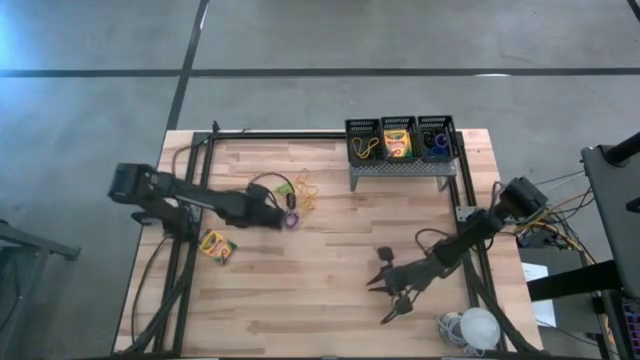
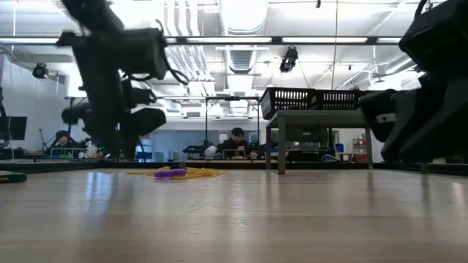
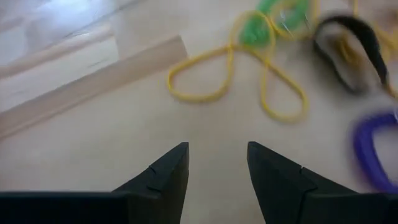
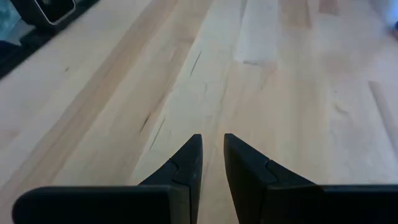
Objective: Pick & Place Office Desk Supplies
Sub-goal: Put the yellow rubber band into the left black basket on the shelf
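While both arms reached over the wooden table (image 1: 320, 290), the grey stand (image 1: 400, 170) sat upper right of centre, carrying three bins (image 1: 400, 138) with a crayon box and small supplies inside. The left gripper (image 1: 284, 214), jaws apart and holding nothing, hovered left of centre beside the purple ring (image 1: 293, 219), black ring (image 3: 351, 50) and yellow bands (image 1: 306, 194). Another crayon box (image 1: 216, 245) lay lower left. The right gripper (image 1: 374, 283), jaws narrow and empty, hung lower right.
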Controlling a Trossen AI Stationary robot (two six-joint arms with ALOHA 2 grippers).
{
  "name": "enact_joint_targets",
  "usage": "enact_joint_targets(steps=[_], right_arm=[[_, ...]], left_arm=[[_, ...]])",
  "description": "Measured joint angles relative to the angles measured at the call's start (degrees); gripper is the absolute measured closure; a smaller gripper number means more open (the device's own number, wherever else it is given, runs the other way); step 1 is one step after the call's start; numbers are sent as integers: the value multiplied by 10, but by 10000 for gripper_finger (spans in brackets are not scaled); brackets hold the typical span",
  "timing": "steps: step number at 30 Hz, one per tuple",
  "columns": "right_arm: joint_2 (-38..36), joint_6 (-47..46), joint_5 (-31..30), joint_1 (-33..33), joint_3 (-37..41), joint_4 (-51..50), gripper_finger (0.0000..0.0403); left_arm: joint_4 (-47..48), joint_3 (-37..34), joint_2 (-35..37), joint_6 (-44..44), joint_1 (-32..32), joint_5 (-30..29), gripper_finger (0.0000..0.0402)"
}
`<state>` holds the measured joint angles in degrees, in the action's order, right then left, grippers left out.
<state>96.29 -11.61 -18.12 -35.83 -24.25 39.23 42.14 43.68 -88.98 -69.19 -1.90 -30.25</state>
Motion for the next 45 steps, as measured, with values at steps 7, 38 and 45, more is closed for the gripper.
enact_joint_targets(steps=[7, 38, 45], right_arm=[[27, 7, 1, 0, -15, 0, 339], [14, 15, 1, 0, -16, -17, 342], [14, 15, 1, 0, -14, -24, 345]], left_arm=[[-392, -171, 65, 118, 55, -23, 234], [-437, -156, 29, 241, 39, -55, 399], [-370, -111, 115, 259, -22, -74, 400]])
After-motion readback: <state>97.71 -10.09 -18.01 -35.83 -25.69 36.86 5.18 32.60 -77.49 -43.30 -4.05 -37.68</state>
